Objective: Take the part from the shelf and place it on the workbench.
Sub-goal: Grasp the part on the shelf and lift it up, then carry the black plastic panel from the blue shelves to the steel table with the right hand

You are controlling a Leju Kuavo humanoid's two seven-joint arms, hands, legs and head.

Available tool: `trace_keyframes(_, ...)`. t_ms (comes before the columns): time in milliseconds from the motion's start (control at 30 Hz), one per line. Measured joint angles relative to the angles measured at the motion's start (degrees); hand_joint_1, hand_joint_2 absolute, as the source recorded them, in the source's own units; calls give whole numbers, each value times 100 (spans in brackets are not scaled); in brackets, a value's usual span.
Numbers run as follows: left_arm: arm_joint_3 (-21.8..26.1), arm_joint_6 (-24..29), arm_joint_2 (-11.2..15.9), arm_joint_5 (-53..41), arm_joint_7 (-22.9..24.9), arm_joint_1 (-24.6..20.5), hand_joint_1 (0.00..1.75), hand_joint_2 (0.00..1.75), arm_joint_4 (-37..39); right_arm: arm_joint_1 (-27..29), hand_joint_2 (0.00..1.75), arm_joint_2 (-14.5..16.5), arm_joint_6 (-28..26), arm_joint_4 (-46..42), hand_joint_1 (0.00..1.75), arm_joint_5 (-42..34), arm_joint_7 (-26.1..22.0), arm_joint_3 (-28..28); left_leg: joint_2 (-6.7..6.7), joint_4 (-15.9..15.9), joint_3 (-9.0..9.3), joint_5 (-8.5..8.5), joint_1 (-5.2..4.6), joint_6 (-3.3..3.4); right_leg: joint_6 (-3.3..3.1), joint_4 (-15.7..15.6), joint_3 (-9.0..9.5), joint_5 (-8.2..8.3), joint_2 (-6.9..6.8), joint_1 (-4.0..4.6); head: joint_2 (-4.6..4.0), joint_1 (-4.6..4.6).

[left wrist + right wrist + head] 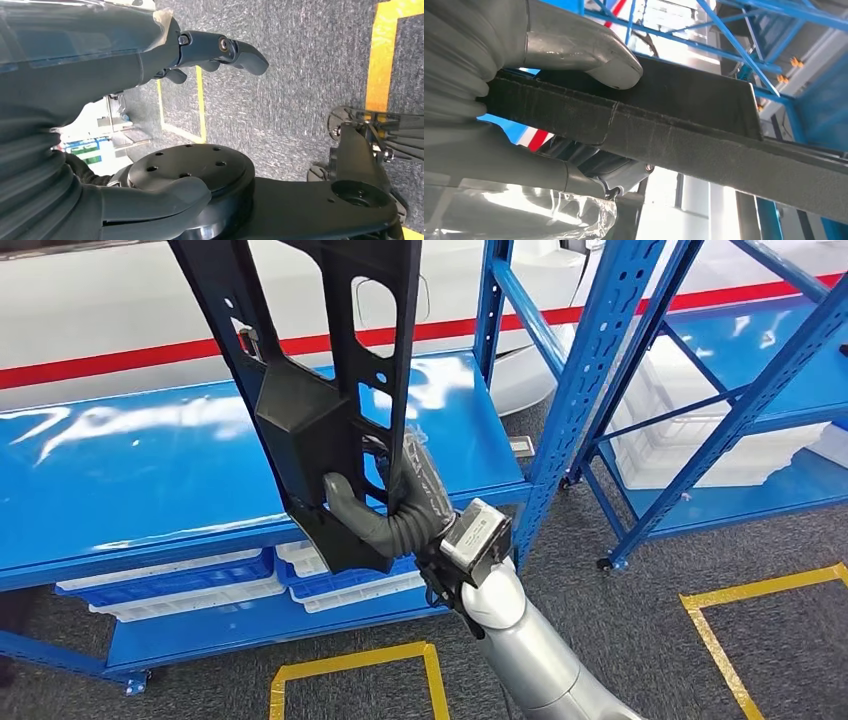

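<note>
Black moulded plastic makes up the part (310, 390), a long frame-like panel with cut-out windows and a boxy block at its middle; it runs from the top edge of the head view down to the centre of the frame, held up in the air in front of the blue shelf (150, 460) rather than resting on it. The right hand (395, 510) grips it near its lower end, thumb curled round one face and the fingers wrapped round a rail on the other; in the right wrist view the thumb (589, 50) presses on a flat dark edge of the part (704, 130) and the fingers close beneath it. The left hand (150, 125) hangs over grey carpet with yellow floor tape (385, 55); its fingers are apart and hold nothing.

By its look the part is stiff and fairly light for its length, but long and top-heavy when held from the low end, so it will likely want to swing or tip; the smooth plastic may slide in a one-handed grasp. The thick central block and the rails beside the cut-outs look like the soundest holds; thin window edges seem likelier to flex. Below the shelf top sit white and blue bins (190, 585).
</note>
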Motion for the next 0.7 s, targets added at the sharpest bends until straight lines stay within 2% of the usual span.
trace_keyframes(67,0,22,2,-1,0,2,0,175,1,-9,175,5,7,3,175,9,0,6,-20,75,-50,-67,30,-53,-87,7,-46,40,-1,-28,0,-5)
trace_keyframes(100,-1,30,0,-1,0,2,0,175,1,-16,175,14,9,3,175,13,0,10,-31,208,-109,-198,45,-81,-142,4,-71,70,-2,-34,0,-3)
trace_keyframes(133,-2,34,-2,-2,0,2,0,175,1,-22,175,24,11,3,175,14,0,15,-42,446,-207,-395,54,-107,-199,0,-104,102,-3,-36,0,-6)
trace_keyframes(200,-2,41,-8,-2,0,3,0,175,1,-22,175,40,11,8,175,15,0,21,-53,1128,-464,-813,58,-139,-281,3,-183,158,-4,-6,0,-6)
trace_keyframes(233,-2,50,-8,-3,0,5,0,175,1,-20,175,42,11,15,175,16,0,25,-55,1398,-546,-922,60,-144,-305,5,-225,187,-5,12,0,-6)
trace_keyframes(267,-2,62,-8,-5,0,6,0,175,1,-18,175,43,11,23,175,17,0,28,-55,1503,-543,-928,62,-138,-319,7,-261,215,-5,27,0,-6)
trace_keyframes(300,-2,73,-8,-8,0,5,0,175,1,-18,175,43,11,30,175,20,0,32,-56,1404,-433,-837,62,-121,-321,8,-290,242,-3,40,0,-6)
trace_keyframes(367,-2,85,-6,-21,0,-5,0,175,1,-22,175,48,11,36,175,29,-1,34,-60,722,35,-562,58,-61,-304,9,-321,283,0,53,0,-6)
trace_keyframes(400,-3,85,-4,-30,0,-14,0,175,0,-28,175,54,11,35,175,41,-1,34,-65,378,256,-479,44,-34,-282,8,-333,304,0,62,0,-4)
trace_keyframes(433,-3,85,-2,-38,0,-21,0,175,-1,-33,175,61,11,34,175,55,-3,34,-73,137,401,-439,21,-10,-251,8,-344,325,-1,64,0,-3)
trace_keyframes(467,-3,86,2,-45,0,-26,0,175,-1,-35,175,69,11,34,175,71,-5,35,-79,25,456,-444,-7,7,-216,7,-357,348,-4,61,0,-2)
trace_keyframes(567,-2,90,10,-51,0,-26,0,175,0,-24,175,73,11,32,175,106,-22,44,-62,-58,423,-340,-46,95,-108,21,-419,377,-11,53,0,0)
trace_keyframes(600,-1,91,13,-52,0,-29,0,175,-1,-20,175,65,11,31,175,114,-31,48,-46,-94,397,-285,-39,140,-105,117,-476,291,-12,58,0,4)
trace_keyframes(633,-1,92,14,-52,0,-32,0,175,-1,-12,175,55,11,29,175,121,-41,52,-31,-125,361,-229,-30,179,-125,327,-572,130,-14,64,0,6)
trace_keyframes(700,-1,95,16,-54,0,-32,0,175,-2,22,175,32,11,27,175,139,-60,65,-15,-133,255,-144,-30,225,-178,1028,-831,-287,-17,60,0,10)
